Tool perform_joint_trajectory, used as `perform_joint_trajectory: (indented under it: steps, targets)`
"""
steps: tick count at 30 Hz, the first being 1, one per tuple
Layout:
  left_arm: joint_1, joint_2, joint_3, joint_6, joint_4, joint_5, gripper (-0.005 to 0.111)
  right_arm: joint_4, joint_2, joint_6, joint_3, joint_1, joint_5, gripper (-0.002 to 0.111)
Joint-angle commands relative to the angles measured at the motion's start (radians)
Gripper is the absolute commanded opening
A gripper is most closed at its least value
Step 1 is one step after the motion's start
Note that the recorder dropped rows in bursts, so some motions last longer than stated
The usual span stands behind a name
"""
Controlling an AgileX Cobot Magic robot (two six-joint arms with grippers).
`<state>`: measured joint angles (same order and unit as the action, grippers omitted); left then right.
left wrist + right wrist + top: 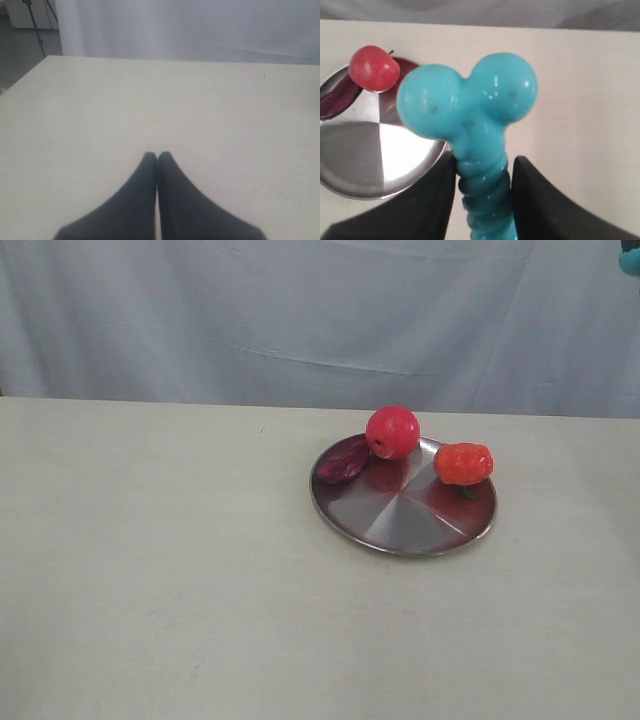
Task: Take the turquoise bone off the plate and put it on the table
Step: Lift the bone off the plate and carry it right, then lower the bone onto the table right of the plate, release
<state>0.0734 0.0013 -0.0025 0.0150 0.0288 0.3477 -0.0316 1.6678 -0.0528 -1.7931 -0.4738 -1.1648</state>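
Observation:
My right gripper [484, 167] is shut on the ribbed shaft of the turquoise bone [470, 107], holding it in the air with its knobbed end pointing away from the wrist. Below it lie the pale table [585, 100] and the edge of the silver plate [365, 160]. In the exterior view only a turquoise speck of the bone [630, 262] shows at the top right corner, high above the table [150, 570] and to the right of the plate [410, 525]. My left gripper [157, 156] is shut with nothing in it, low over bare table [150, 100].
On the plate sit a red apple [392, 432], an orange-red strawberry-like fruit [463, 463] and a dark purple piece [342, 461] at its left rim. A grey cloth backdrop [300, 320] hangs behind the table.

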Motion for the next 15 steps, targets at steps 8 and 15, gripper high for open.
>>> perform_joint_trajectory:
  steps: [8,15]
  targets:
    - [0.004,-0.001,0.003,-0.004,0.005,-0.005,0.000,0.032,0.187,0.090,0.134,-0.009,0.126,0.000]
    - [0.004,-0.001,0.003,-0.004,0.005,-0.005,0.000,0.048,0.359,0.124,0.227,-0.009,0.270,0.000]
